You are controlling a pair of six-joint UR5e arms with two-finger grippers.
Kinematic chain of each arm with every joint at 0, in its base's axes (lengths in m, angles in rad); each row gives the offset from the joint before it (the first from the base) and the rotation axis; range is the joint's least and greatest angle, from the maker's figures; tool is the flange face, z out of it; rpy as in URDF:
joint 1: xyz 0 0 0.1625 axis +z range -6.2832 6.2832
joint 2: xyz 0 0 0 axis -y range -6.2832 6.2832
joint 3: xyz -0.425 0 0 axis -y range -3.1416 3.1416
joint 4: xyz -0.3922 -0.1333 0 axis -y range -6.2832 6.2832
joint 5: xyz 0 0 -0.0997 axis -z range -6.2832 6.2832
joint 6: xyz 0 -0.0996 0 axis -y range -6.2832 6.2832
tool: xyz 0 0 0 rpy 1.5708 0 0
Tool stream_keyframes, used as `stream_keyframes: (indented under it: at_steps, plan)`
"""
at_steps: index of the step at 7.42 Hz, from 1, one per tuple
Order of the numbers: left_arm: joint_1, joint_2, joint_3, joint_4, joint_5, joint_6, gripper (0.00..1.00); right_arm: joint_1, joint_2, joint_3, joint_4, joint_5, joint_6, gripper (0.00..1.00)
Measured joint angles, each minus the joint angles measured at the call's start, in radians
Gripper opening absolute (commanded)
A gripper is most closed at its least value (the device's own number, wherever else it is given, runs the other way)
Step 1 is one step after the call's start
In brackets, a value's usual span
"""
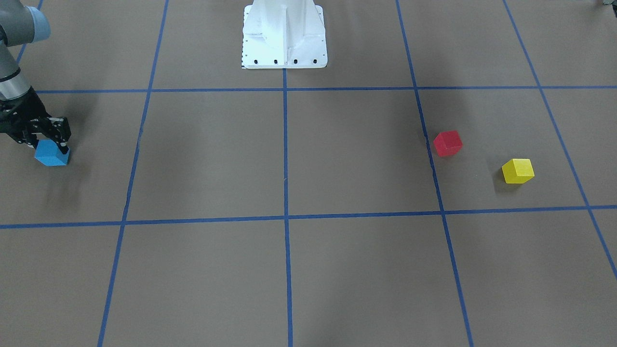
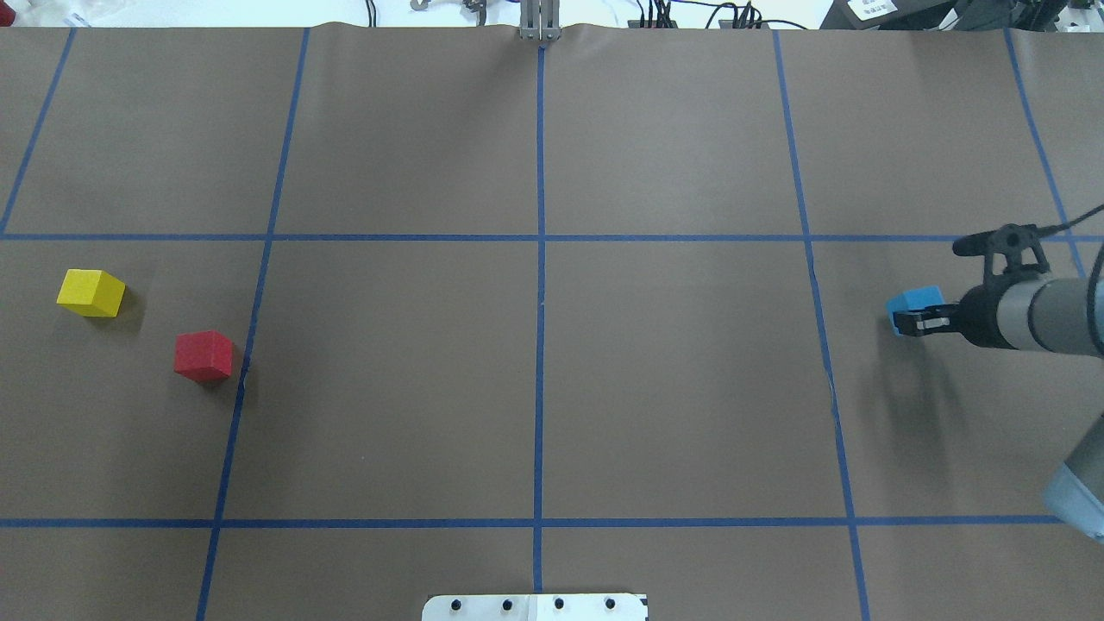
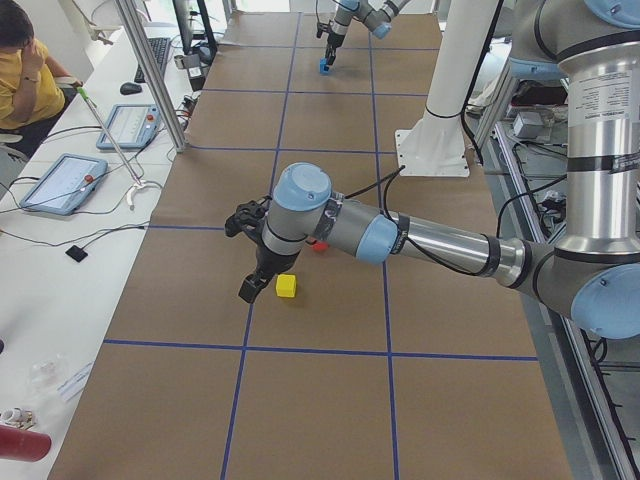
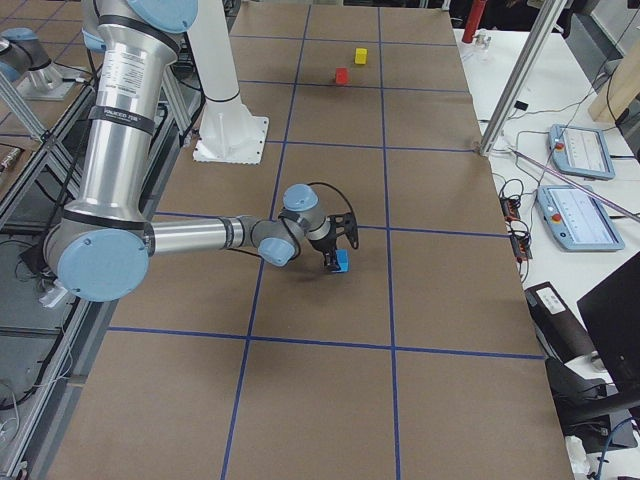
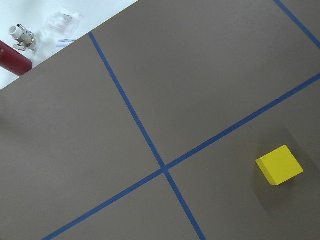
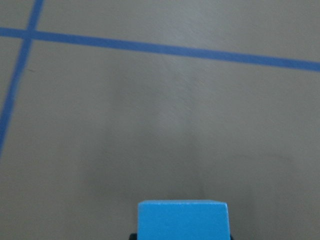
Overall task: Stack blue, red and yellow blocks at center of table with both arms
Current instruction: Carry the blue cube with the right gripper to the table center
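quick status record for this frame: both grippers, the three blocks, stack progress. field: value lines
right gripper: closed on blue block, far out on the robot's right; whether it is lifted is unclear
left gripper: over the table beside yellow block; open or shut unclear
red block: on the table, robot's left side, apart from yellow block
stack: not started, all three blocks separate
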Motion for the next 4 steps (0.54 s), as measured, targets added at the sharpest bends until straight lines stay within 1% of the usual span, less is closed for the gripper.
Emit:
stream_keyframes:
  at_steps: [2,4]
  plan:
    - [0.0,-0.002,0.005,0.0,0.0,0.0,1.0,-0.027,0.237,-0.017,-0.154,-0.005,-0.006,0.0]
    - [0.0,-0.003,0.01,0.001,0.0,0.0,1.0,-0.088,0.492,-0.081,-0.377,-0.011,0.081,0.0]
